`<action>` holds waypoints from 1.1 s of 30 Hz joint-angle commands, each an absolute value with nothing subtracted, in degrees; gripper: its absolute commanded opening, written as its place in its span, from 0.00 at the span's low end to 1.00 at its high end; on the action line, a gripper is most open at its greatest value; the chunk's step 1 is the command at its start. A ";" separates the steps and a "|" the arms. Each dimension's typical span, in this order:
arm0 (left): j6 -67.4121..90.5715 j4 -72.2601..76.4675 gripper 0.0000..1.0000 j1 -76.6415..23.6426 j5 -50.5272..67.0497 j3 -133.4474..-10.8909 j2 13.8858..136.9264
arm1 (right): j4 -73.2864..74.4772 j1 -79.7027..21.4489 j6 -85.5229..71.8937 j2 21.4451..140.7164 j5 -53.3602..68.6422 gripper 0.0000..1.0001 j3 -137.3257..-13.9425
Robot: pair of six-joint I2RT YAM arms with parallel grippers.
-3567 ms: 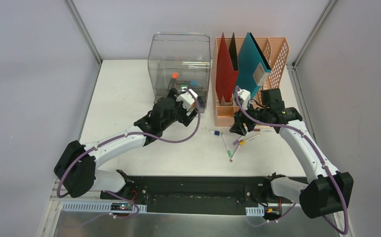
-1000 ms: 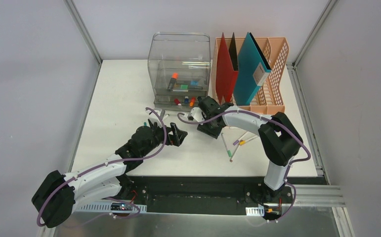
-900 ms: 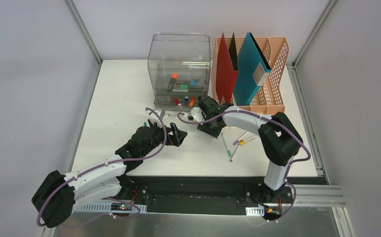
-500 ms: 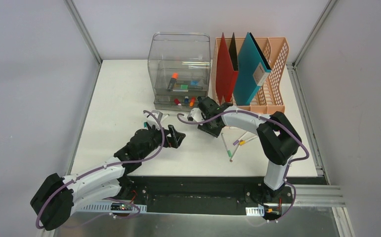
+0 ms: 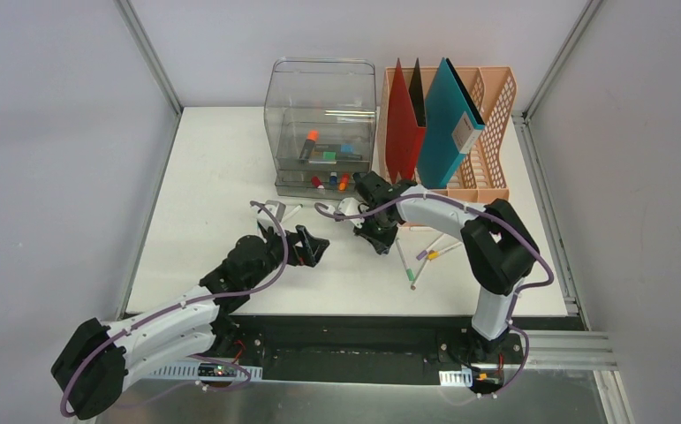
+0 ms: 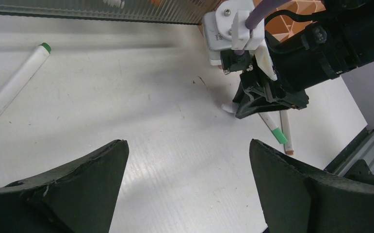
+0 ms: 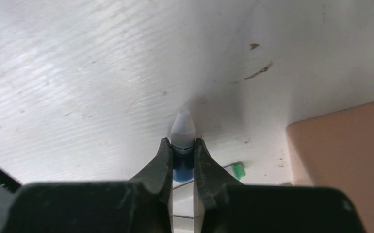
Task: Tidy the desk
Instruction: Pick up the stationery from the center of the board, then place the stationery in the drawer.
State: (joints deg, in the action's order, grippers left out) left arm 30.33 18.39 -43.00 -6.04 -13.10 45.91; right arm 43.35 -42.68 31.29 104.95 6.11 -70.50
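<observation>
Desk [image 5: 213, 159] lies white under both arms, and near its middle my right gripper [image 7: 182, 145] has its jaws clamped on a blue-banded marker [image 7: 183, 126], whose long axis runs straight out between them, while my left gripper [image 6: 187, 145] hangs off to the side, jaws wide apart and empty.

At the back of my worktop [image 5: 213, 177] I see the drawer box [image 5: 323, 124] just left of the file rack [image 5: 487, 150]. A small pen [image 7: 183, 128] sits before the box, loose pens [image 5: 404, 262] before the rack.
</observation>
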 commanded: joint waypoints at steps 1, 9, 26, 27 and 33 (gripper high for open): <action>31.36 21.75 0.99 -42.45 -8.12 -12.32 43.29 | 48.14 -41.40 33.85 100.28 15.93 0.00 -73.52; 30.82 20.98 0.99 -42.34 -9.98 -12.78 42.58 | 50.88 -39.60 35.96 94.75 23.31 0.00 -76.08; 31.15 19.20 0.99 -42.03 -10.75 -11.93 41.25 | 54.40 -40.09 44.34 98.56 14.46 0.00 -99.49; 30.95 18.93 0.99 -41.99 -10.85 -12.03 41.06 | 54.10 -40.42 44.86 99.02 13.29 0.00 -100.64; 31.14 18.90 0.99 -42.01 -11.66 -11.58 40.99 | 53.01 -42.47 46.40 102.49 5.47 0.00 -105.72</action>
State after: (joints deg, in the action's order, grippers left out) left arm 30.68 17.96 -42.63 -9.47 -12.19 41.74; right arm 54.61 -40.84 44.18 100.42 11.84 -101.97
